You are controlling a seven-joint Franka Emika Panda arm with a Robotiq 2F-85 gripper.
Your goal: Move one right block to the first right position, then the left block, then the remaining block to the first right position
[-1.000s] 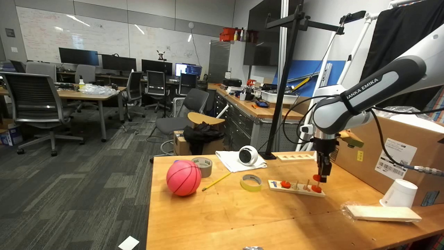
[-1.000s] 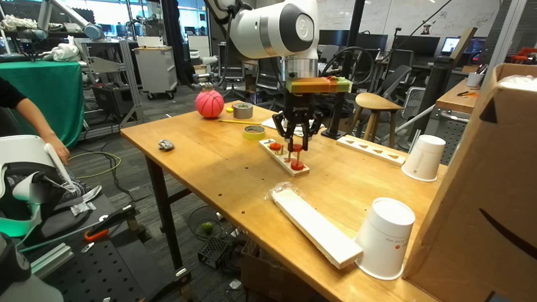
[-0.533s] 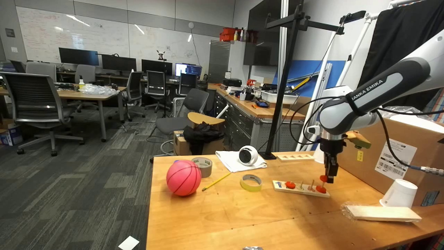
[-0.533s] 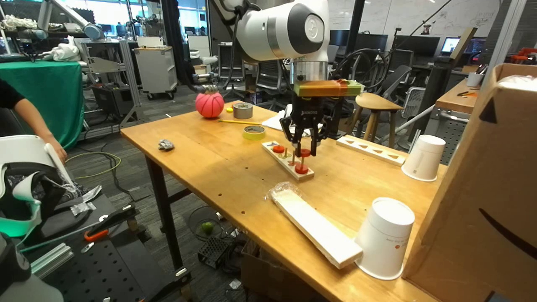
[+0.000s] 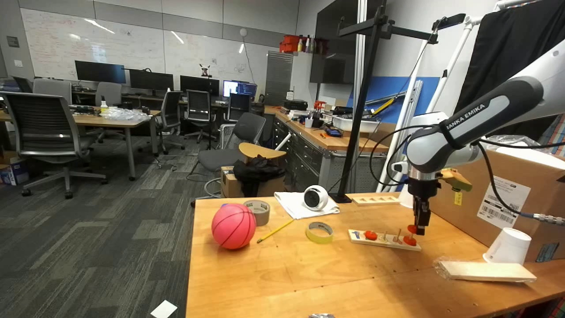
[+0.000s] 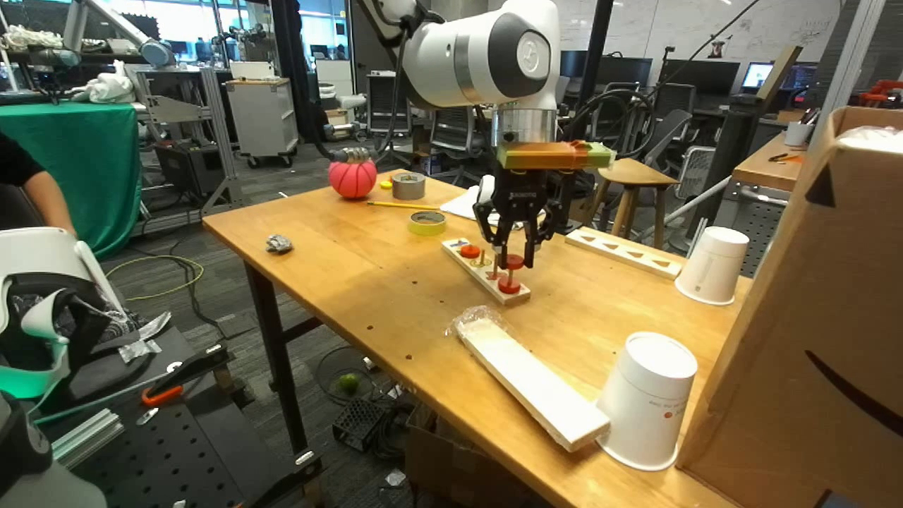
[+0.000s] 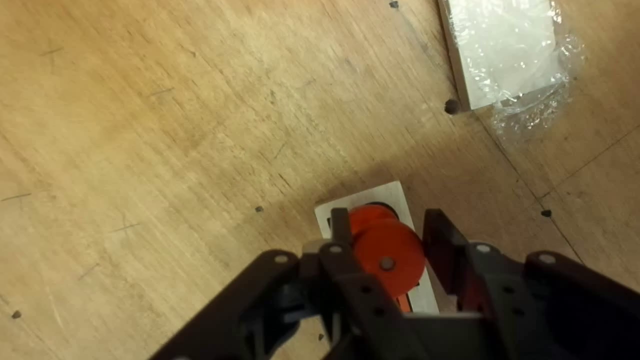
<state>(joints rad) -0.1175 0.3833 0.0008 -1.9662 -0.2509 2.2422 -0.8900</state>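
Note:
A pegged wooden board (image 6: 487,276) (image 5: 384,244) lies on the table with three red blocks. My gripper (image 6: 516,265) (image 7: 386,220) points straight down, its two fingers against opposite sides of the upper red block (image 6: 514,261) (image 7: 392,250). That block sits high at the top of the end peg, whose tip shows in its hole in the wrist view. Below, a lower red block (image 6: 508,285) (image 5: 410,241) rests at the base of the same peg. Toward the board's far end lies another red block (image 6: 470,251) (image 5: 371,235). Between them two thin pegs stand bare.
A plastic-wrapped plank (image 6: 529,381) and white cup (image 6: 649,402) lie toward the cardboard box (image 6: 811,303). Yellow tape (image 6: 427,224), a pencil (image 5: 276,231) and a pink ball (image 5: 234,226) sit beyond the board's far end. A triangle-cut strip (image 6: 624,254) is behind.
The pegged board has slid along with my gripper, rightward in both exterior views, mostly in the first half second. Lately the gripper and upper block have come down slightly.

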